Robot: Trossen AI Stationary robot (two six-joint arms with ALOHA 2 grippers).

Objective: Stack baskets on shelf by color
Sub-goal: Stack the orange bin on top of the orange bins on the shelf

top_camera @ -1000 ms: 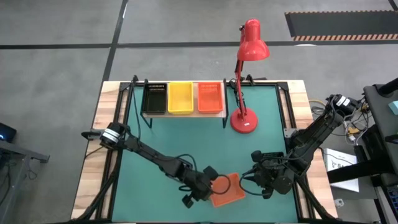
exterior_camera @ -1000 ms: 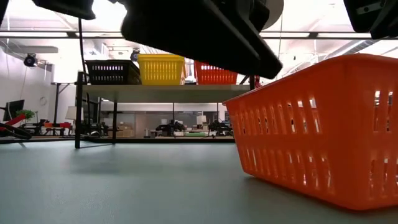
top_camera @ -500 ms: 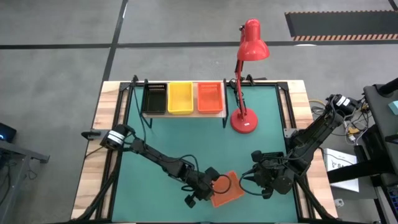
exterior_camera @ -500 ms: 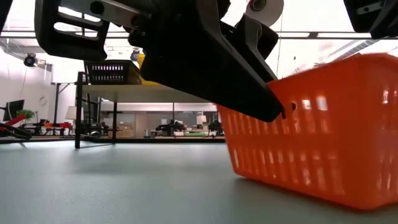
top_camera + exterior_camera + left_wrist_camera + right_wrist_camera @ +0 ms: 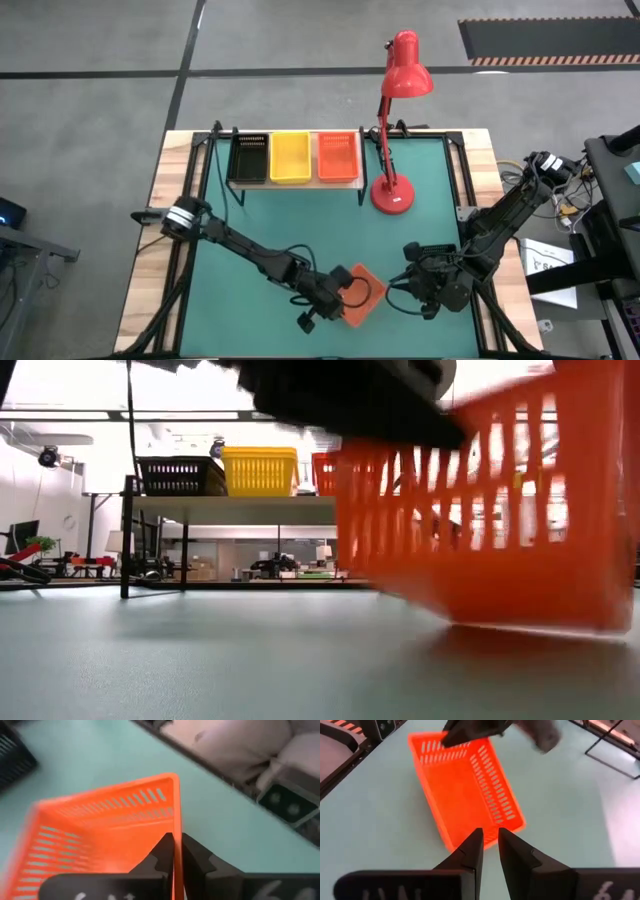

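An orange-red basket (image 5: 360, 298) is off the green table top near its front edge, tilted, with my left gripper (image 5: 343, 300) shut on one wall. My right gripper (image 5: 490, 842) waits just to the basket's right. Its fingers stand a narrow gap apart with nothing between them, pointing at the basket's near end (image 5: 487, 832). On the shelf (image 5: 295, 184) at the back left, a black basket (image 5: 249, 158), a yellow basket (image 5: 290, 157) and an orange-red basket (image 5: 337, 155) rest side by side on their bottoms. My left gripper pinches one wall of the basket at its top rim (image 5: 176, 822), with one finger (image 5: 162, 851) inside the basket and the other (image 5: 194, 854) outside. It comes in slanting down from the table's left. The basket hangs tilted, and in the low view its bottom (image 5: 520, 622) is clear of the table.
A red desk lamp stands with its round base (image 5: 392, 196) right of the shelf, and its head leans over the back edge. Bare green table (image 5: 300, 230) lies between the shelf and the arms. Wooden borders (image 5: 150, 260) run along both sides.
My left gripper has shut on the basket's wall. The basket lay flat on the table. It is now lifted, tipped and turned about, and has shifted a little toward the table's left. My right gripper has kept still.
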